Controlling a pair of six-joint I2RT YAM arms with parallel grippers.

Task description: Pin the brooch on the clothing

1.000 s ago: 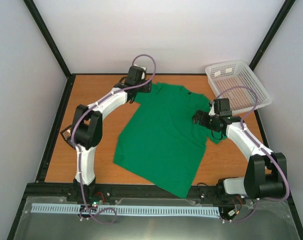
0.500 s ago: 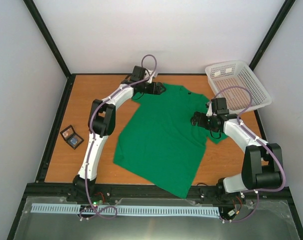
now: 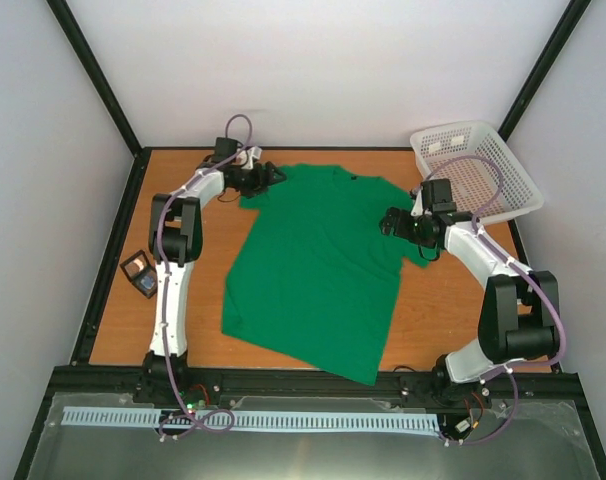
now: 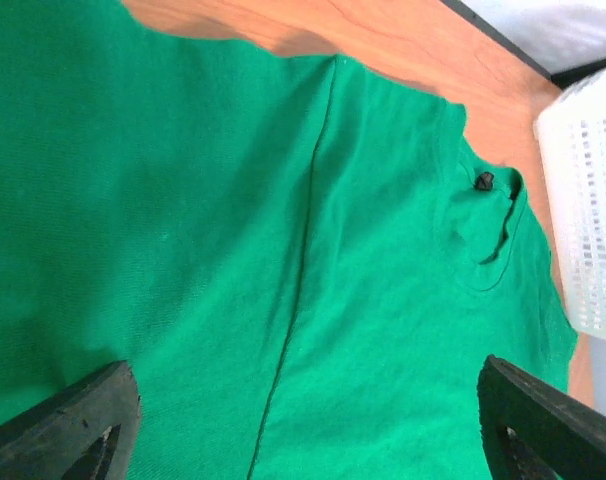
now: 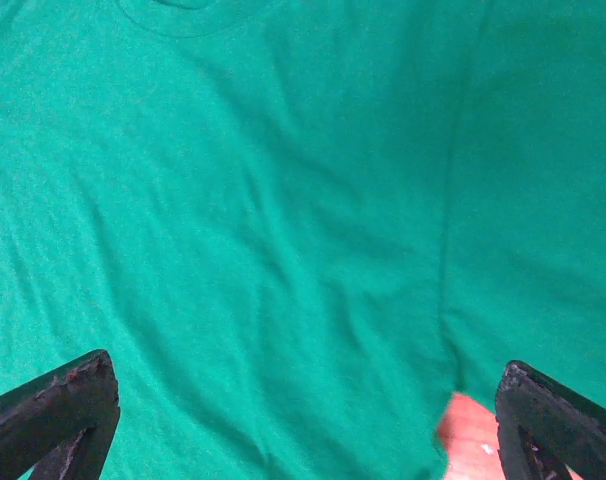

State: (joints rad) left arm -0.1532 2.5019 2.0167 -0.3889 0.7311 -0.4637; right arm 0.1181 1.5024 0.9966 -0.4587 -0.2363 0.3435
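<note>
The green T-shirt (image 3: 313,265) lies spread flat on the wooden table, neck toward the back, with a dark label (image 4: 484,181) at its collar. My left gripper (image 3: 270,178) is over the shirt's back left shoulder. In the left wrist view (image 4: 305,405) its jaws stand wide apart with only cloth below them. My right gripper (image 3: 391,222) is over the shirt's right sleeve. In the right wrist view (image 5: 305,405) its jaws are also wide apart and empty over the cloth. The brooch is not in view in any frame.
A white plastic basket (image 3: 488,150) stands at the back right corner and shows at the right edge of the left wrist view (image 4: 593,200). A small black square-framed case (image 3: 139,272) lies at the table's left edge, partly behind the left arm.
My left arm has lowered its gripper toward the shirt's left shoulder. The shirt has shifted slightly left. My right gripper moved a little toward the back.
</note>
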